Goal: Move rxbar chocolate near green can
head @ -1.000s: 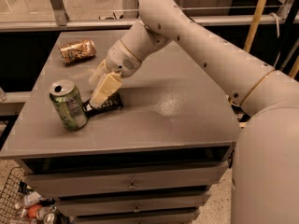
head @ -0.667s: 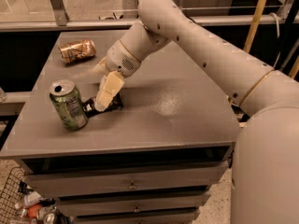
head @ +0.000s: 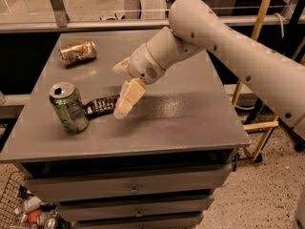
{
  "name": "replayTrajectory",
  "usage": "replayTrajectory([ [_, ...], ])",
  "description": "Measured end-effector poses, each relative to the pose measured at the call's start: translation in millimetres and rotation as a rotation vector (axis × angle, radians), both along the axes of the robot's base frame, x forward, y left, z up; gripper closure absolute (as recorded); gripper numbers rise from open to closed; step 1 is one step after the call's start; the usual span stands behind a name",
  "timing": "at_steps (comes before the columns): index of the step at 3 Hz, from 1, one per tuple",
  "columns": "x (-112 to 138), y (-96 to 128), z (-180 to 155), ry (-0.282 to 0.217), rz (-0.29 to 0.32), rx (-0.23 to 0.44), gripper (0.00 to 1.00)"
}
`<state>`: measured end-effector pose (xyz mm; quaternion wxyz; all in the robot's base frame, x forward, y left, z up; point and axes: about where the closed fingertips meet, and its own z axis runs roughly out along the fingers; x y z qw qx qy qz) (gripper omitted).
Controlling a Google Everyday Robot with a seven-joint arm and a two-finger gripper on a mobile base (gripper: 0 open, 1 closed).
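The rxbar chocolate (head: 101, 105), a small black bar, lies flat on the grey table top (head: 190, 113). Its left end is right beside the green can (head: 69, 108), which stands upright near the front left with its silver top open. My gripper (head: 118, 90) hovers just right of the bar. Its cream fingers (head: 129, 95) are spread apart and hold nothing. The lower fingertip is close to the bar's right end.
A dented gold-brown can (head: 77, 52) lies on its side at the back left of the table. Drawers (head: 133, 190) sit under the top. A wire basket with bottles (head: 28, 209) stands on the floor at lower left. A yellow frame (head: 257, 123) stands to the right.
The gripper has drawn back a little to the right. The bar still lies on the table beside the green can.
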<state>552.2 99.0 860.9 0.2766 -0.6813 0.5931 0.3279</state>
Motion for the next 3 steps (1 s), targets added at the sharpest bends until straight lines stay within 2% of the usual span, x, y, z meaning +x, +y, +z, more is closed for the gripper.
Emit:
replayTrajectory([
  [1, -8, -55, 0, -0.046, -0.09, 0.03, 0.0],
  [2, -7, -75, -1, -0.049, -0.124, 0.028, 0.0],
  [3, -7, -75, -1, -0.049, -0.123, 0.028, 0.0],
])
